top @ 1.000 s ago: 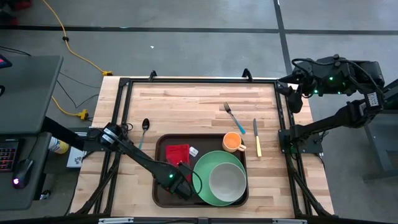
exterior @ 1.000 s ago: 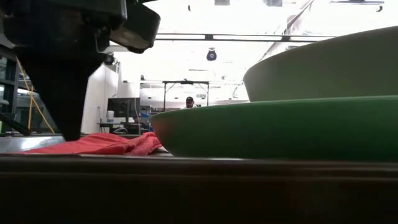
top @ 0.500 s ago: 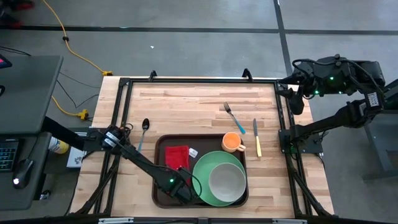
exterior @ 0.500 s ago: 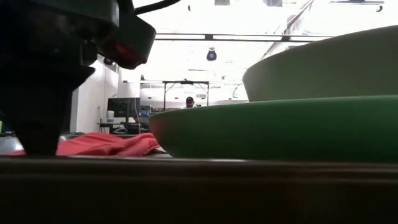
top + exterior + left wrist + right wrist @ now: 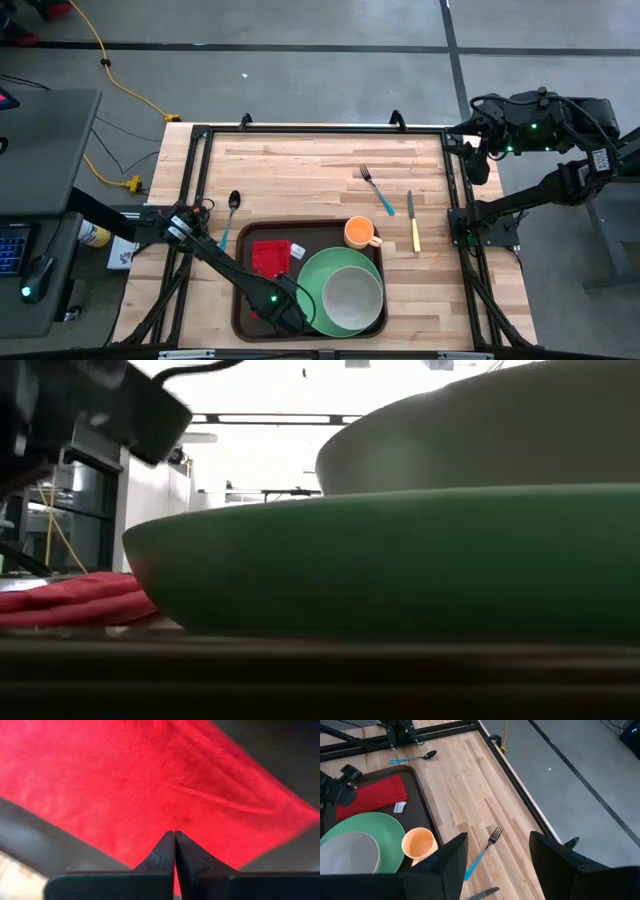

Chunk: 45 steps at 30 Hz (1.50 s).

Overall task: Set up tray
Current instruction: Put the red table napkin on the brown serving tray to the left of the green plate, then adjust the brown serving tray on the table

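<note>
Brown tray (image 5: 241, 300) sits at the near centre of the wooden table (image 5: 300, 165), near edge close to the table's front. On it: red napkin (image 5: 268, 258) in the left part, green plate (image 5: 312, 283) filling the right part, grey bowl (image 5: 351, 296) resting on the plate. Orange cup (image 5: 359, 233) stands at the tray's far right corner, just beside the plate; can't tell if it is on the tray or on its rim.

Left gripper (image 5: 283, 318) is low over the tray's near left part, over the napkin's near part, arm stretching in from the left edge of the table. In the left wrist view its fingers (image 5: 162, 856) are pressed together with only a hairline gap, tips over the napkin (image 5: 150, 790); nothing visibly pinched between them.

Right gripper (image 5: 478, 152) waits off the table's far right corner, raised. Its fingers (image 5: 451, 857) stand spread, holding nothing.

Off the tray: spoon (image 5: 229, 212) with a blue handle on the table left of the tray's far left corner; fork (image 5: 375, 187) with a blue handle far of the cup; knife (image 5: 412, 220) with a yellow handle right of the cup. All three lie flat on the wood, apart from one another.

Low view: plate (image 5: 400, 560) and bowl (image 5: 480, 430) fill the frame, napkin (image 5: 70, 600) at left.
</note>
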Each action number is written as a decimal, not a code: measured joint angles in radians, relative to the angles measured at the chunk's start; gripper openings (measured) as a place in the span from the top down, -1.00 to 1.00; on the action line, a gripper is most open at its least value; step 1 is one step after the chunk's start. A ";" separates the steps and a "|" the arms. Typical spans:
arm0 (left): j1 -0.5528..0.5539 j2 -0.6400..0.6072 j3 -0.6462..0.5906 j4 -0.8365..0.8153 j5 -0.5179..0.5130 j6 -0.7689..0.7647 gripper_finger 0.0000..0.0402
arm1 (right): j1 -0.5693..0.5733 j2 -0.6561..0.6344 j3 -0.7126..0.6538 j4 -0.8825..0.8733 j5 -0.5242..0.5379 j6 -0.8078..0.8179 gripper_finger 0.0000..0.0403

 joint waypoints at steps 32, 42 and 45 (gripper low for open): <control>0.024 -0.449 -0.042 -0.406 -0.666 -0.149 0.67 | 0.000 -0.098 -0.497 0.001 0.193 0.481 0.05; 0.024 -0.633 -0.271 -0.316 -0.717 -0.259 0.67 | 0.000 -0.251 -0.962 0.094 0.076 0.866 0.05; 0.024 -0.681 -0.329 -0.319 -0.745 -0.306 0.67 | 0.000 -0.286 -1.052 0.189 0.064 0.919 0.05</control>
